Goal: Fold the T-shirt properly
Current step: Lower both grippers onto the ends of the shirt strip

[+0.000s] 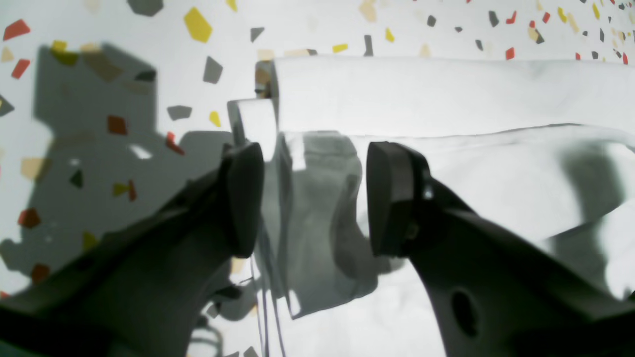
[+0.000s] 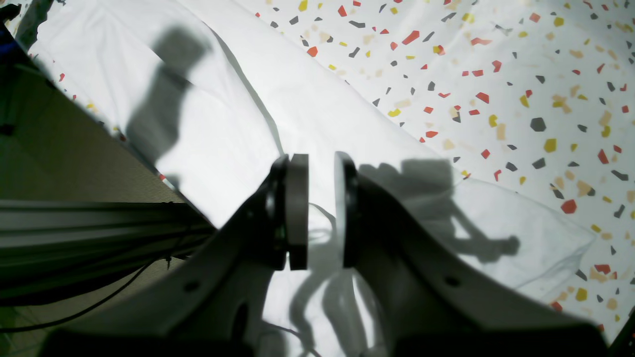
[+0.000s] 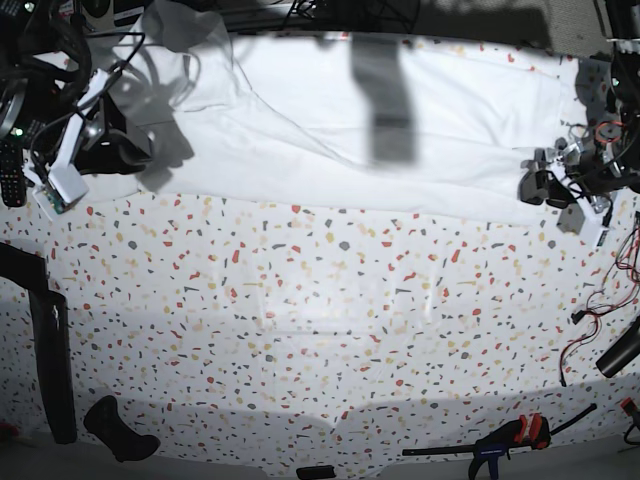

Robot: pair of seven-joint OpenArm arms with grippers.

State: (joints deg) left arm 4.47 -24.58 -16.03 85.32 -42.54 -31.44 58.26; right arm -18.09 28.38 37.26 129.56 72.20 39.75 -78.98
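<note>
Starting w/ left wrist view: left gripper (image 1: 315,198) half open, nothing held; shirt (image 1: 446,99) fills centre-right.

Right wrist view: right gripper (image 2: 321,210) narrow, empty gap; edge may be missed, so fold could skew.

Base view: shirt lies along top on table (image 3: 320,330). No containers seen.

t-shirt (image 3: 330,130) spread along tabletop (image 3: 320,330) far edge, between both arms.

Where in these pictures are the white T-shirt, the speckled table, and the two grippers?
T-shirt (image 3: 330,150): base view, middle of the cloth.
Table (image 3: 320,320): base view, bare speckled top.
Left gripper (image 1: 315,198): left wrist view, between its fingertips.
Right gripper (image 2: 321,210): right wrist view, between its fingertips.
</note>
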